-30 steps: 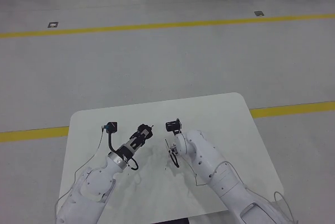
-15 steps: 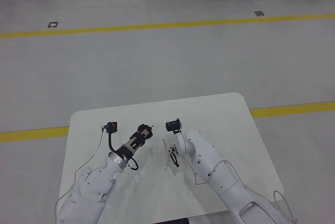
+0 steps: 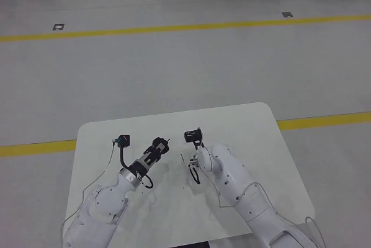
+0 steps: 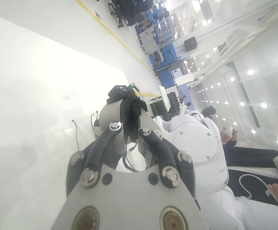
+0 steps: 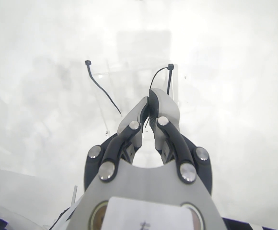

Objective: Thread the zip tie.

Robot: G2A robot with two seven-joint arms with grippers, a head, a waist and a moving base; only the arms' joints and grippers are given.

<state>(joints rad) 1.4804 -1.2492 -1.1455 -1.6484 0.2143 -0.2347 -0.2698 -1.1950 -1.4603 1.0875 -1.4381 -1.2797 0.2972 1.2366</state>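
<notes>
- Right pincer [image 5: 150, 99] is clamped tight on the black zip tie [image 5: 170, 67]. Its fingers almost meet, with only the thin strap caught between the pads.
- From my wrist camera, that zip tie leaves the fingertips, arcs forward and bends back on itself. Its small square head sits at the far end of the bend, just ahead of the pincer. The other run of strap comes straight back alongside one finger.
- I cannot tell from here whether the tail has passed through the head or the strap is only folded over.
- Off to one side of the right pincer, near it but not touching, a second zip tie [image 5: 100, 87] lies flat and unlooped on the table [image 3: 247, 124]. Its head points away from the fingers and its tail lies closer to them.
- Left pincer [image 4: 131, 107] sits beside the right one with a gap between them. Its fingers are drawn together, with nothing that I can see between them.
</notes>
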